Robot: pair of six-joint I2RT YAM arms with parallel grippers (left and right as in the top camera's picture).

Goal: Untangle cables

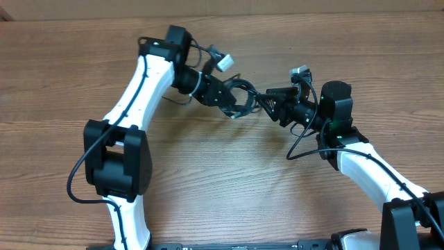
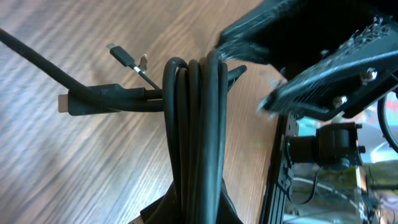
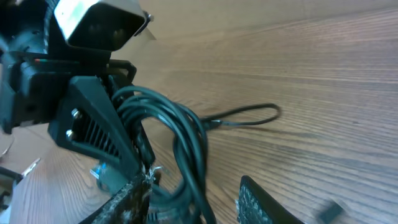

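Cables (image 2: 193, 124) coiled, pinched in left fingers (image 2: 157, 214), right fingers (image 3: 264, 202) parted around the coil

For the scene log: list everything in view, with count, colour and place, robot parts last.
cables: one looped bundle, strand count unclear, black, mid-table between the two grippers
plug tips: at least two, black, in the air beside the bundle
table: one, brown wood grain, under everything
arms: two, white and black, one reaching in from each side
left gripper: one, black, shut on the cables
right gripper: one, black, open, a finger on either side of the bundle
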